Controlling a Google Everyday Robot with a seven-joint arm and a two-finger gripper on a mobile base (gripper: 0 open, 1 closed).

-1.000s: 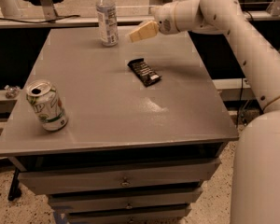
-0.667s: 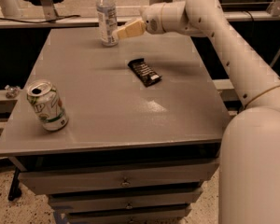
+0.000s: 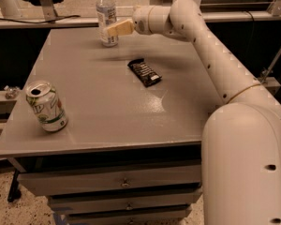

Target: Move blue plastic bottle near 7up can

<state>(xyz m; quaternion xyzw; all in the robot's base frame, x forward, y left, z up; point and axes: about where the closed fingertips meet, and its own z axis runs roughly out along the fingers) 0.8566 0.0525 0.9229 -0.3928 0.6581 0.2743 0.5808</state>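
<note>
Grey tabletop (image 3: 107, 111): the gripper (image 3: 112, 30) is at the blue plastic bottle (image 3: 106, 13) by the far edge, its hold impossible to tell; the 7up can (image 3: 47, 107) stands well apart, front-left, the move seemingly not begun.

I count one blue plastic bottle (image 3: 106, 14) at the far edge of the single table (image 3: 98, 130), one 7up can (image 3: 47, 107) near left, one black snack bar (image 3: 144, 72) mid-table, and one gripper (image 3: 108, 31) just beside the bottle's right.
</note>
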